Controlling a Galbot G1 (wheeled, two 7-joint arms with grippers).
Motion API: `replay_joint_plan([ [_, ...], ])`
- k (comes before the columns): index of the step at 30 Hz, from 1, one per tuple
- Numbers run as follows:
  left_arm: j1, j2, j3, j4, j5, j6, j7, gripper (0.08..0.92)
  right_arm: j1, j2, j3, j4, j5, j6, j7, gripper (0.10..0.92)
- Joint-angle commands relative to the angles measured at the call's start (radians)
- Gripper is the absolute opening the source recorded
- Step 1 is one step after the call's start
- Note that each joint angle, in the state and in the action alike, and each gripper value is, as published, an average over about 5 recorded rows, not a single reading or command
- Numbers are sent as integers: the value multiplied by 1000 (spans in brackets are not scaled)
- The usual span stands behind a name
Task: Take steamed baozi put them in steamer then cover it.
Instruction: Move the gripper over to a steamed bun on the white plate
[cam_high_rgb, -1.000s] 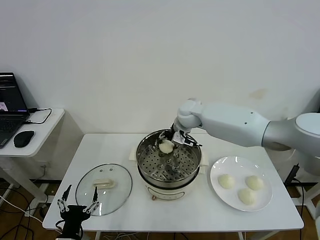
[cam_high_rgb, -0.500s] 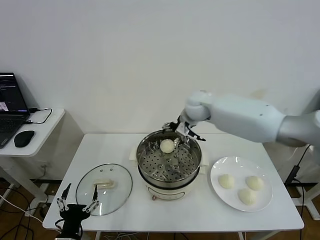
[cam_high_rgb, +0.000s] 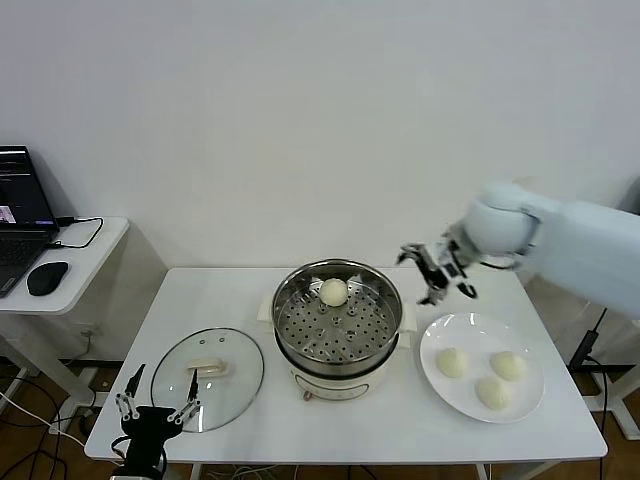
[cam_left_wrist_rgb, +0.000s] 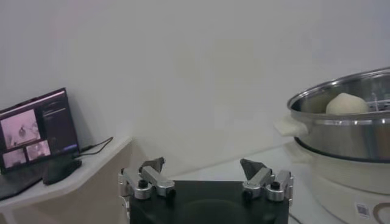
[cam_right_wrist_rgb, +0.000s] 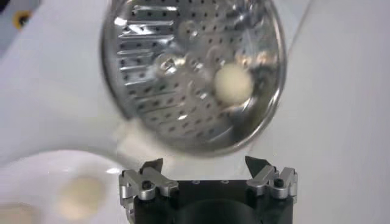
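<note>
Resting alone on the perforated tray, one baozi sits toward the far rim of the steamer, three more baozi on the white plate. Right gripper hangs wide and empty between both. Cover lies flat, handle up, near the surface's front edge, beside the parked, wide left gripper.

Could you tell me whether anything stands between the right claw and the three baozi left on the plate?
Nothing visible does. The right claw hangs open in the air between the steamer and the plate, and the three baozi lie uncovered below it. The cover lies on the table beyond the steamer, by the left claw.
</note>
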Motion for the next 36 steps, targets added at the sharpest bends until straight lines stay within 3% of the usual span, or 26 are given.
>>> replay_joint_plan([
  [1,1,0,-1,2,1,2,0,823,-250,-234,128,61,-107,-51,-27,823],
  [14,8,-2,-14,7,1,4,0,823,-606,-116,359,-86,-231,-7,-23,823],
  [36,3,-4,-26,24,2,5,1,823,-723,88,466,-313,-264,22,32,823],
])
